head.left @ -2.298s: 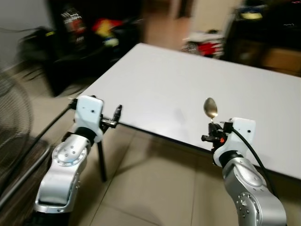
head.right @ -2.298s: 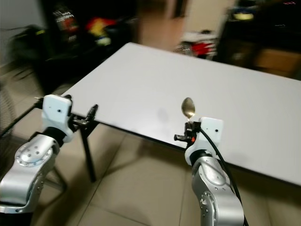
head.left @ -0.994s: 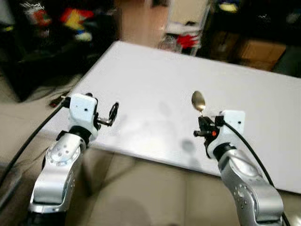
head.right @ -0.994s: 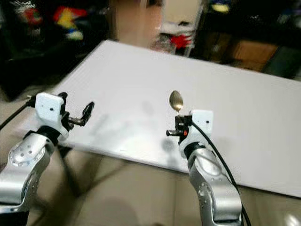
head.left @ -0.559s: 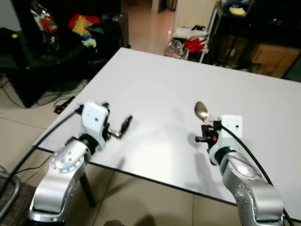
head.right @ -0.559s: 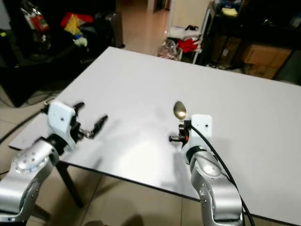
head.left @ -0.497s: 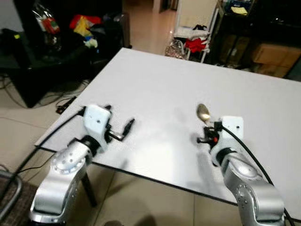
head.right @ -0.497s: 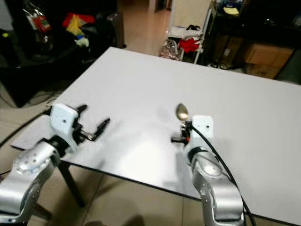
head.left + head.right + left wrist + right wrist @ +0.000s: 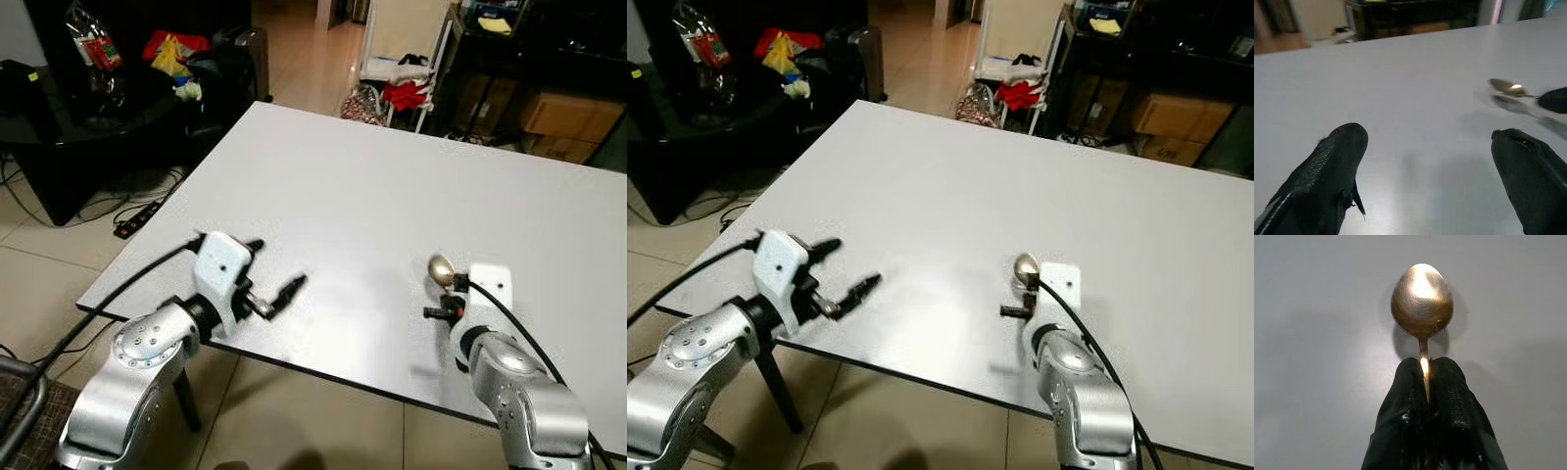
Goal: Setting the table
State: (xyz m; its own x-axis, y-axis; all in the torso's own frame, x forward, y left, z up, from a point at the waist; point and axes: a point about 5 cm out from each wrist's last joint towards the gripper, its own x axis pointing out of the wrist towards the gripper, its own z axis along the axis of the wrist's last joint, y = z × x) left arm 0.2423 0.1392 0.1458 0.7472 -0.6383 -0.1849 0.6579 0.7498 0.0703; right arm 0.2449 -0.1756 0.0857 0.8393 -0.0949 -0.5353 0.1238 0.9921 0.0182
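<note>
A gold-coloured metal spoon (image 9: 440,268) is held by its handle in my right gripper (image 9: 1425,377), which is shut on it. The bowl (image 9: 1421,300) points forward just above the white table (image 9: 392,186), casting a shadow right under it. My right arm (image 9: 509,387) reaches over the table's near edge. On the left, my left gripper (image 9: 275,287) hangs open over the near left part of the table, its two black fingers (image 9: 1337,156) spread wide with nothing between them. In the left wrist view the spoon (image 9: 1508,87) lies off to one side.
The table's near edge (image 9: 323,377) runs between my arms, with tiled floor (image 9: 284,421) below. Behind the table stand dark shelves with boxes (image 9: 563,113), red cloth (image 9: 400,93) and clutter (image 9: 171,54). A power strip (image 9: 132,223) lies on the floor at left.
The camera has come closer over the table. My right gripper has lowered the spoon close to the tabletop. My left gripper has moved further in over the table.
</note>
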